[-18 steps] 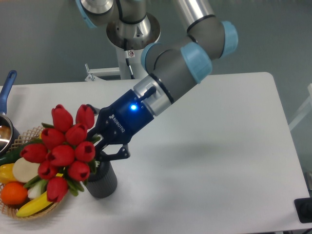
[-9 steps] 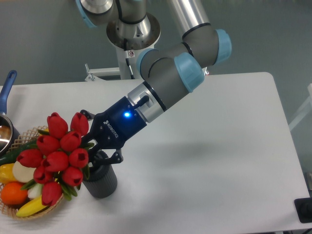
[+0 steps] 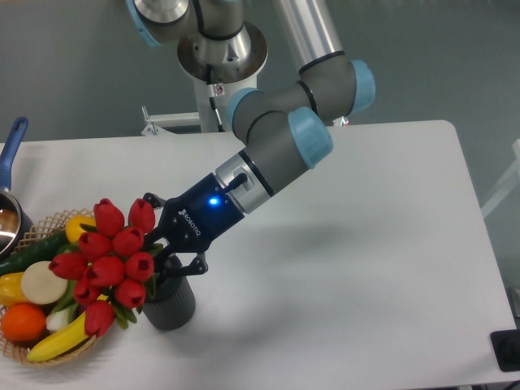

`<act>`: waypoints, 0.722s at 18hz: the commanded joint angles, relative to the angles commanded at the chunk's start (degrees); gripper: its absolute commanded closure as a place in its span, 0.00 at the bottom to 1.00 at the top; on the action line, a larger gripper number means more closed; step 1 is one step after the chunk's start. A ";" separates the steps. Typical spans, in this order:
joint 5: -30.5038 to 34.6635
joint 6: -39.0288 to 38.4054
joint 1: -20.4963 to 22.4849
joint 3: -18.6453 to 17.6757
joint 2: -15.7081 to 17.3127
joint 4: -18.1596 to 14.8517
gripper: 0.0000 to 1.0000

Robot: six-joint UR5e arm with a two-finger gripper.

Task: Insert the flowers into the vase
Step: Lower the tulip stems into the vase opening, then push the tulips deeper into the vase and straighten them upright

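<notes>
The flowers (image 3: pixel 110 260), a bunch of red tulip buds with green leaves, hang tilted to the left over the mouth of the vase (image 3: pixel 169 305), a short dark grey cylinder near the table's front left. The stems are hidden behind the buds and the fingers. My gripper (image 3: pixel 165 252) is shut on the flowers' stems right above the vase rim. The buds lean out over the basket.
A woven basket (image 3: pixel 36 345) at the front left holds an orange, a banana, a white round item, green and yellow vegetables. A blue-handled pot (image 3: pixel 10 162) sits at the left edge. The arm's base stands at the back. A black object is at the front right corner (image 3: pixel 505 351).
My gripper has moved a little down and left with the flowers over the second. The bunch has shifted slightly right and lower, closer to the vase mouth.
</notes>
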 joint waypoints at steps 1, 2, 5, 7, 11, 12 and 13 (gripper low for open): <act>0.00 0.35 0.18 -0.18 0.00 0.00 0.76; 0.09 0.44 0.36 -0.27 0.00 0.00 0.75; 0.35 0.88 0.88 -0.97 -0.09 0.00 0.69; 0.44 2.72 1.32 -1.67 -0.09 0.00 0.58; 1.66 3.70 1.59 -3.61 0.00 0.00 0.51; 1.93 3.70 1.59 -3.70 0.00 0.00 0.51; 2.02 3.70 1.59 -3.78 -0.09 0.00 0.48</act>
